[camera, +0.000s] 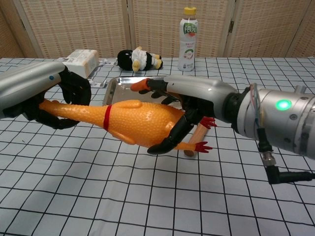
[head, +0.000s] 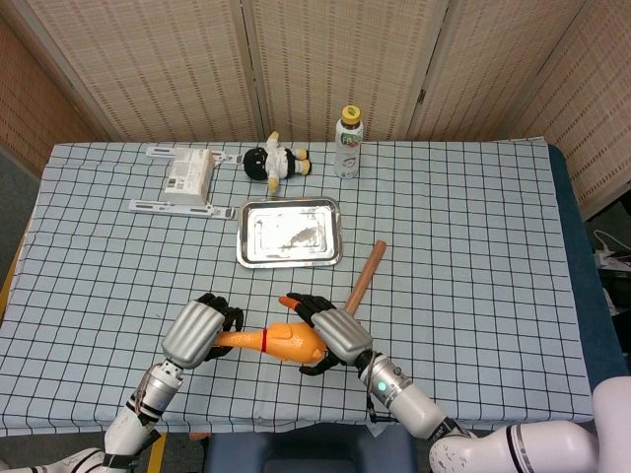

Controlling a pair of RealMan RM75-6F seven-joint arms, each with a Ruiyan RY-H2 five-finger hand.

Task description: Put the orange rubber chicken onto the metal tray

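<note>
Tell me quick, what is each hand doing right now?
Left hand: holding the orange rubber chicken by its neck.
Right hand: open fingers reaching around the chicken's rear; not gripping it yet.

Checked table [head: 473,256] with tray [head: 290,233], bottle [head: 348,129], stick [head: 365,275]

**Open cloth between the chicken and the tray**

The metal tray [head: 289,233] lies toward the table's far edge with bare checked cloth on its near side. A wooden rolling pin [head: 361,281] slants just right of that gap. Behind the tray stand a plush toy [head: 274,162] and a drink bottle [head: 348,129]; a white box [head: 189,175] sits to its left. The table's right half is open.
</note>
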